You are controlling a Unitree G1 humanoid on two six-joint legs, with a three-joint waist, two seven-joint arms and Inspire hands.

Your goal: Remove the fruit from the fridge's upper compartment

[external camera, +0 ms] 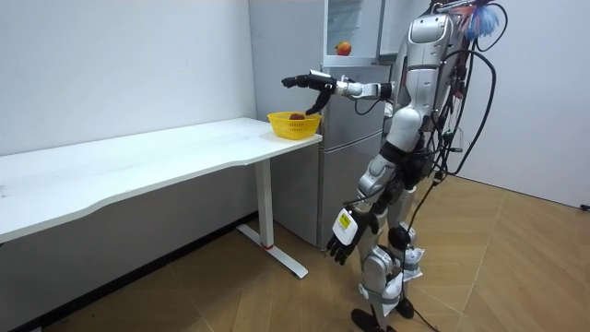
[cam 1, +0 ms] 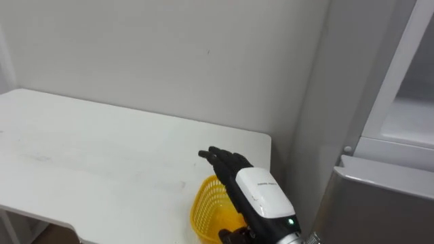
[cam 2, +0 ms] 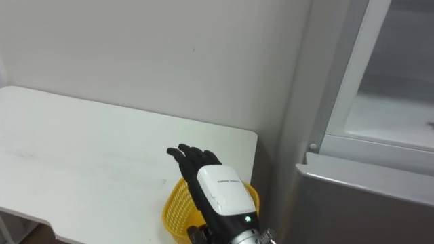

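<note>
Fruit (external camera: 295,116) lies in basket (cam 1: 204,207) under outstretched right hand (cam 1: 245,181)

Items counted: one long white-topped table (cam 1: 102,156) on white legs; one round yellow plastic mesh basket (cam 1: 205,203); one tall silver-grey metal fridge (cam 1: 380,203) with three compartments, upper, middle and lower. Round reddish pieces, apparently fruit, total two: one orange-red piece (external camera: 343,47) in the upper compartment and one darker red piece (external camera: 295,116) in the basket. Their kind cannot be determined. Robot hands total two: one right hand (cam 1: 256,188) and one left hand (external camera: 343,232), both dark-fingered.
</note>
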